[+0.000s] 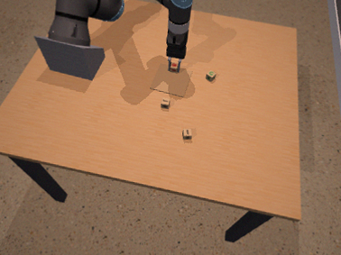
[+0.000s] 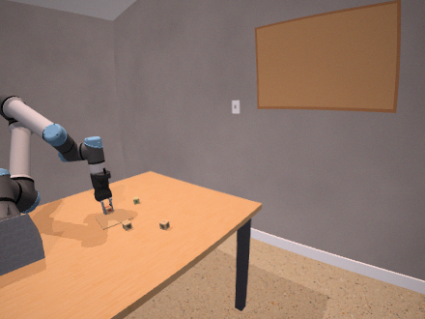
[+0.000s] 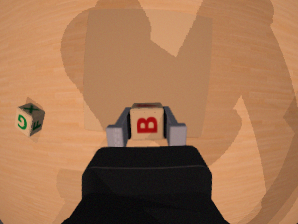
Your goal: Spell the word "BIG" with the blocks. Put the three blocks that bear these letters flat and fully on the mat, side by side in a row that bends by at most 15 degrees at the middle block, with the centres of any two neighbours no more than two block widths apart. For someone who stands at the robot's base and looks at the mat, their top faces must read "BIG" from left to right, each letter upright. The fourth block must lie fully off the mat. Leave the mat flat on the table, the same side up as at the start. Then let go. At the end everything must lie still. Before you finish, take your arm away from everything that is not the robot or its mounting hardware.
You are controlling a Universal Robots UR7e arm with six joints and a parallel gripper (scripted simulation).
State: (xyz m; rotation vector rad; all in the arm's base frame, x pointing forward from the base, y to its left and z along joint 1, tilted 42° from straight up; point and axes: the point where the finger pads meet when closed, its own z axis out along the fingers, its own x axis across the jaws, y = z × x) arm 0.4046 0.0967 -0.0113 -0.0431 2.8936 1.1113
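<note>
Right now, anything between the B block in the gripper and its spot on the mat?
Nothing visible. The gripper holds the B block at the mat's near edge, and no block lies on the mat. The G block sits off to one side; the other two blocks lie beyond the far edge.

1. The top view hangs high above the table (image 1: pixel 237 177), tilted, opposite the robot's base (image 1: pixel 70 58) at 11 o'clock; all four table edges fit in frame
2. The exterior view stands far off at room level, beside the table, facing the grey wall; the arm enters at 9 o'clock
3. The wrist view sits just behind the gripper (image 3: pixel 147 125), looking straight down, very near
4. All three share the gripped B block (image 3: pixel 147 124), the G block (image 3: pixel 28 120) and the mat (image 1: pixel 176 85)
</note>
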